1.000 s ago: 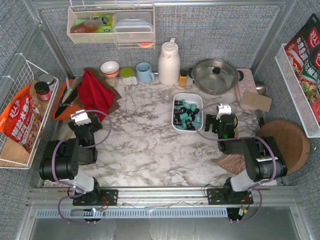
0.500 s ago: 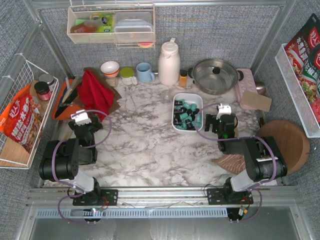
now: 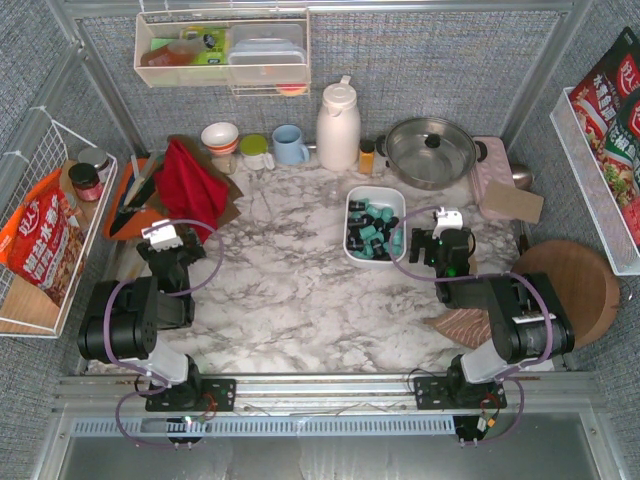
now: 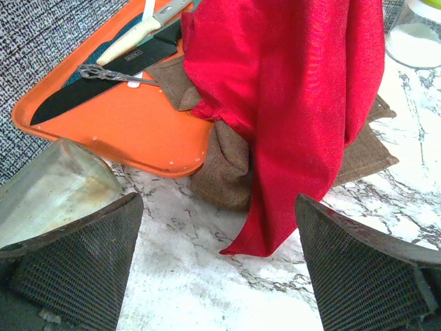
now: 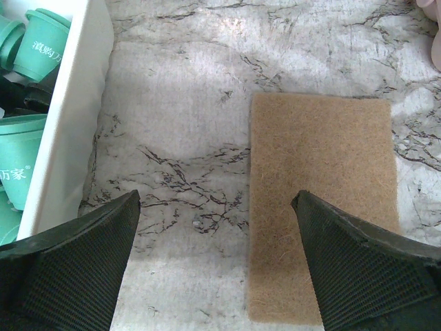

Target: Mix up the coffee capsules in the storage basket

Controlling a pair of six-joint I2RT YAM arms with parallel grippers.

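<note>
Top view: white basket (image 3: 375,196) sits right of centre toward the back edge of the bench (image 3: 290,290), holding a jumble of teal and black capsules (image 3: 370,232). Colours look interspersed, so this fits either a pile awaiting a stir or one already stirred; can't settle which. Right end effector (image 3: 437,246) hangs just beside the basket's right wall, outside it. Left end effector (image 3: 165,243) is near the left edge, well apart from the basket.

Left wrist: left end effector fingers spread wide, nothing between them, over bare marble in front of a red cloth (image 4: 296,103) and an orange tray (image 4: 117,117) with knives.

Right wrist: right end effector fingers apart and empty, over a brown mat (image 5: 320,207); basket wall (image 5: 69,124) and teal capsules (image 5: 21,148) at left of frame.

If stirring is due: my call is right arm, it's closest. Clear the rim, go in from above, sweep shallow, or the light basket may slide and capsules spill.
</note>
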